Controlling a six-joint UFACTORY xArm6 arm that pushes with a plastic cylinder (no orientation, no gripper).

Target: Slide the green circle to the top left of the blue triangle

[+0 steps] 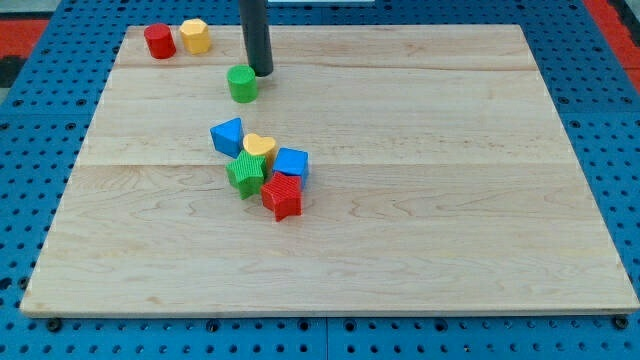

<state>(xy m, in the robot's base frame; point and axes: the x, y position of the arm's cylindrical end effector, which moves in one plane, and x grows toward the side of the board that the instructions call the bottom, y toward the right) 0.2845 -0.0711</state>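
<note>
The green circle (242, 83) sits on the wooden board toward the view's top left. My tip (261, 73) stands right next to it, on its upper right side, touching or nearly touching. The blue triangle (228, 135) lies below the green circle, at the upper left of a cluster of blocks near the board's middle.
The cluster also holds a yellow heart (259, 148), a blue cube (291, 163), a green star (245, 173) and a red star (283, 195). A red cylinder (159, 41) and a yellow hexagon (194, 35) stand at the top left corner. The board's edge (330, 316) borders blue pegboard.
</note>
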